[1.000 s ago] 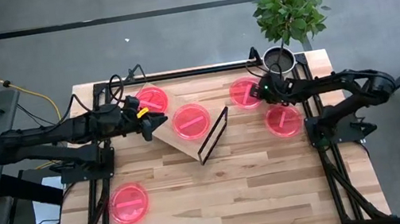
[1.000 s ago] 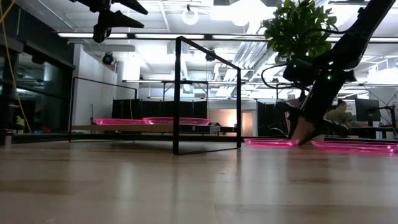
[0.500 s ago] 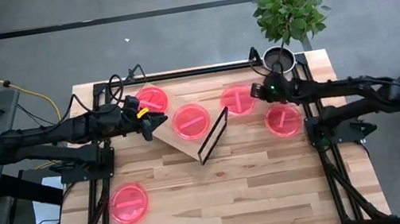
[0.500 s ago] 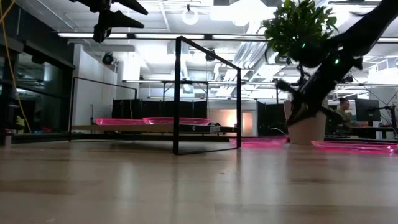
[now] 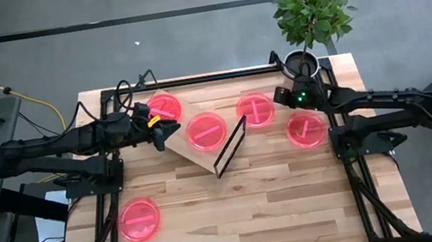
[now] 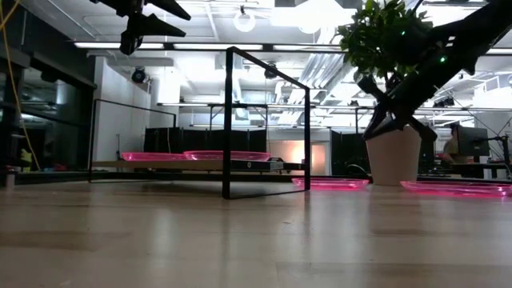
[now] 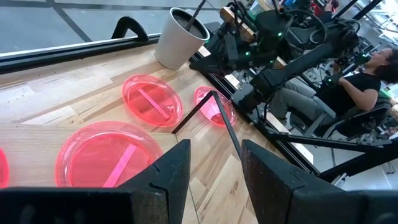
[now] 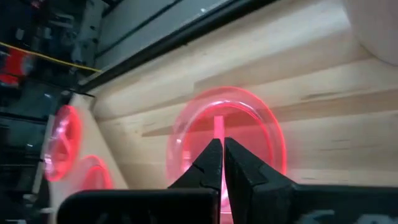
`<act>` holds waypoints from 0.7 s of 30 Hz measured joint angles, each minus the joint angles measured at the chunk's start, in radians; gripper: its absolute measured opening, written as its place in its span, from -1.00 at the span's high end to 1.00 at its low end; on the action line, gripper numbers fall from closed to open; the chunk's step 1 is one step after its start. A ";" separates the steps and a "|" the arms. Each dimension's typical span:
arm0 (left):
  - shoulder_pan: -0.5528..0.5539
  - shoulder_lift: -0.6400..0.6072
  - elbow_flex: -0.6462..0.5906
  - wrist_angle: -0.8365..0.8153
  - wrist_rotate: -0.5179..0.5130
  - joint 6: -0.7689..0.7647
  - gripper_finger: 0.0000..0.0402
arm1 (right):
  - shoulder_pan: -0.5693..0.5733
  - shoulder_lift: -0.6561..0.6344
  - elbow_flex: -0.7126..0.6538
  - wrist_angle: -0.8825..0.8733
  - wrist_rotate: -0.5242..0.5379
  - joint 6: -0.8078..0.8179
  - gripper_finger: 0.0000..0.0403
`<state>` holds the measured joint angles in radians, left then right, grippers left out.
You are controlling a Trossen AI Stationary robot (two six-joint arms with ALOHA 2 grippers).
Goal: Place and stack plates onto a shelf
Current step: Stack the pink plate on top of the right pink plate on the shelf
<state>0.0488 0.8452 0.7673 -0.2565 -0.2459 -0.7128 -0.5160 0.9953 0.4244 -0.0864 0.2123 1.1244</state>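
Two pink plates [image 5: 164, 106] [image 5: 206, 130] lie flat on the shelf [image 5: 201, 156], a light board with a black frame [image 5: 230, 146]. A third plate [image 5: 255, 108] lies on the table just right of the shelf. My right gripper [image 5: 275, 96] hangs shut above that plate's right edge, raised off the table [image 6: 373, 133]; in the right wrist view its fingers [image 8: 217, 155] meet over the plate [image 8: 249, 124]. My left gripper [image 5: 167, 131] stays open high above the shelf's left edge [image 7: 214, 155].
Another plate [image 5: 306, 129] lies near the table's right edge and one [image 5: 139, 220] at the near left. A potted plant [image 5: 301, 62] stands at the far right corner, close behind my right arm. A person sits beyond the table [image 7: 367, 68].
My right gripper has risen from the table beside the plate's right edge and now hangs well above it. That plate has slid a little toward the shelf and lies flat on the table.
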 joint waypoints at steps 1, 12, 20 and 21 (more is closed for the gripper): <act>0.000 0.000 0.000 0.000 0.000 0.000 0.35 | 0.000 0.017 0.000 0.000 -0.002 -0.003 1.00; 0.000 0.000 0.000 0.000 0.000 0.000 0.35 | -0.036 0.348 0.001 0.181 0.021 -0.015 0.32; 0.000 0.000 0.001 0.000 0.000 -0.001 0.35 | -0.084 0.563 0.001 0.475 -0.030 -0.056 -0.03; 0.000 0.000 0.001 0.000 0.000 -0.001 0.35 | -0.086 0.584 0.001 0.505 -0.034 -0.061 -0.03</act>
<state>0.0490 0.8452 0.7681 -0.2565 -0.2463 -0.7135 -0.6022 1.5789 0.4256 0.4190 0.1786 1.0638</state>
